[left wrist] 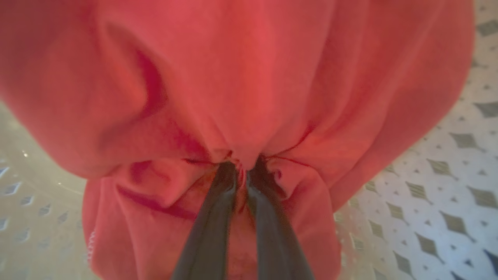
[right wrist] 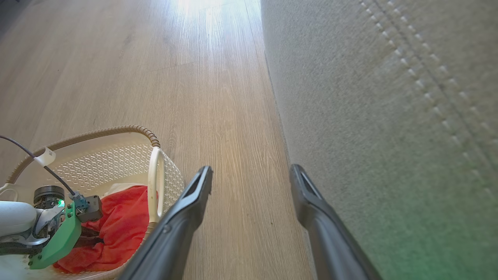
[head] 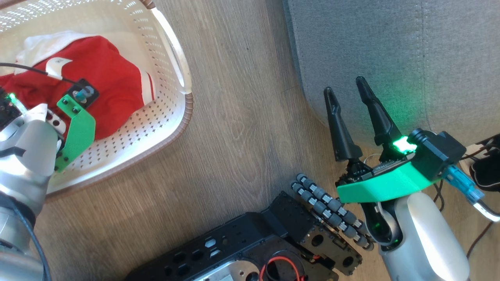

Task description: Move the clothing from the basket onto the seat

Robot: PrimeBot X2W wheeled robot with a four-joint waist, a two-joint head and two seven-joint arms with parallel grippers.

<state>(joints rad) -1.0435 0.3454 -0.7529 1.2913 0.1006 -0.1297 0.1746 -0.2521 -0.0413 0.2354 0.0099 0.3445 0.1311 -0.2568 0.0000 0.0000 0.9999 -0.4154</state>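
The clothing (head: 109,74) is bright red fabric with white-striped trim, lying in the cream perforated basket (head: 183,117) at the upper left on the floor. My left arm reaches down into the basket. In the left wrist view my left gripper (left wrist: 243,171) is shut on a bunched fold of the red clothing (left wrist: 249,77), with the basket wall (left wrist: 447,194) behind. My right gripper (head: 343,85) hangs open and empty at the edge of the grey seat (head: 390,50). The right wrist view shows the open right gripper (right wrist: 251,170), the seat (right wrist: 389,116), the basket (right wrist: 116,130) and clothing (right wrist: 120,221).
Wood floor (head: 242,117) lies between the basket and the seat. My black base (head: 254,242) with its roller wheel sits at the bottom centre. Cables and a dark object (head: 484,168) lie at the right edge by the seat.
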